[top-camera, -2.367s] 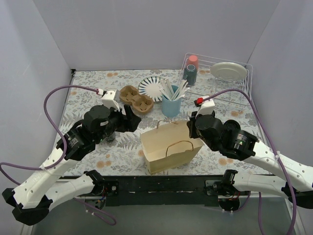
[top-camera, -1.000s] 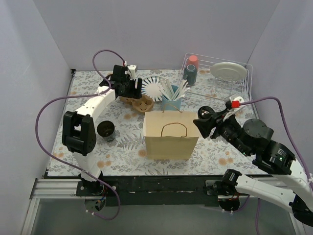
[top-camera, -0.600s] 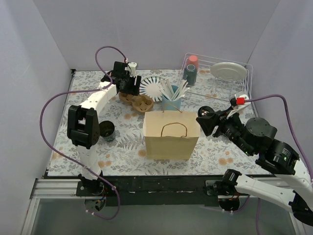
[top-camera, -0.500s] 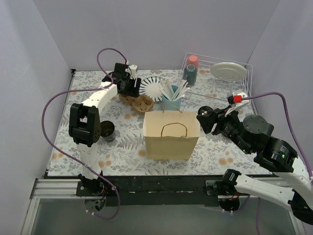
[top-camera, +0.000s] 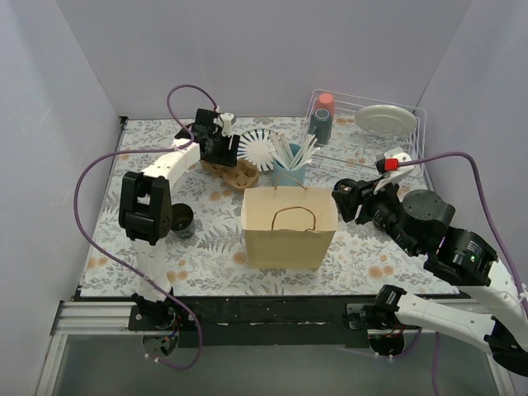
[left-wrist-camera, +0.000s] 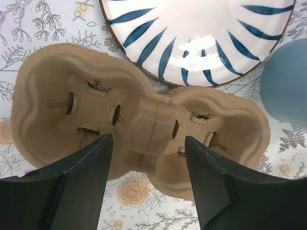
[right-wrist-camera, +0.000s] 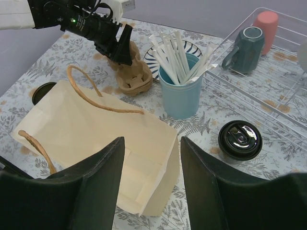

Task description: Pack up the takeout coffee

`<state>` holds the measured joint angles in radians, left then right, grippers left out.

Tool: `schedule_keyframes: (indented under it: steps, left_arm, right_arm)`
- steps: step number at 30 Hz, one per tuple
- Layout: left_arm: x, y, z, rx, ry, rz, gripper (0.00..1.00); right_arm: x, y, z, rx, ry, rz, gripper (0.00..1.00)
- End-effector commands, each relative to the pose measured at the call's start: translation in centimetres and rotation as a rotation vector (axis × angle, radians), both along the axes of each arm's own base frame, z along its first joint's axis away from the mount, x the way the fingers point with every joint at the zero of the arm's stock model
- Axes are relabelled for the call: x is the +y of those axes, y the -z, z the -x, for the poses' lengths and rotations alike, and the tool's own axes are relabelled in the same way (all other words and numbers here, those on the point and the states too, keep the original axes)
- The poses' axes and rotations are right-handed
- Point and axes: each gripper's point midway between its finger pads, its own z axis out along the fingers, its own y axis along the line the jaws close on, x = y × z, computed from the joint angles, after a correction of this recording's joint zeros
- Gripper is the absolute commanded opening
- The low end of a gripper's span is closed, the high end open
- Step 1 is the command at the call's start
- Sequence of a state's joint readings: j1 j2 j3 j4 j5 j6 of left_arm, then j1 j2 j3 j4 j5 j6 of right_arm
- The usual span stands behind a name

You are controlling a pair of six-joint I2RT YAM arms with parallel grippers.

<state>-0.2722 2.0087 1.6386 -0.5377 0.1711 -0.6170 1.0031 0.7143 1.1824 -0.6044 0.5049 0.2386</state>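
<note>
Two-cup brown pulp carrier (left-wrist-camera: 139, 127) sits on bench (left-wrist-camera: 24, 21) beside blue-striped plate (left-wrist-camera: 201, 38), outside tan paper bag (right-wrist-camera: 96, 129). Your left end effector (left-wrist-camera: 146, 141) hangs released astride its centre bridge; right end effector (right-wrist-camera: 151, 143) released beside bag. Step: likely carrier pickup. Next: lower, clench bridge.

There is one paper bag (top-camera: 289, 227), one cup carrier (left-wrist-camera: 139, 134), two lidded coffee cups (right-wrist-camera: 240, 139) (top-camera: 180, 220), two plates (top-camera: 257, 148) (top-camera: 385, 120), two mugs (right-wrist-camera: 244, 43) (right-wrist-camera: 266, 24), one straw holder (right-wrist-camera: 180, 96), one rack (right-wrist-camera: 288, 103).
</note>
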Motion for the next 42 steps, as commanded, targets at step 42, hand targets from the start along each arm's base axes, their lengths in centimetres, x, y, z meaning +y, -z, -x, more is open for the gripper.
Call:
schedule_keyframes:
  steps: [42]
  left_arm:
    - [-0.3, -0.3, -2.6, -0.036, 0.036, -0.032, 0.37]
  right_arm:
    - [-0.9, -3.7, -0.4, -0.053, 0.059, -0.094, 0.53]
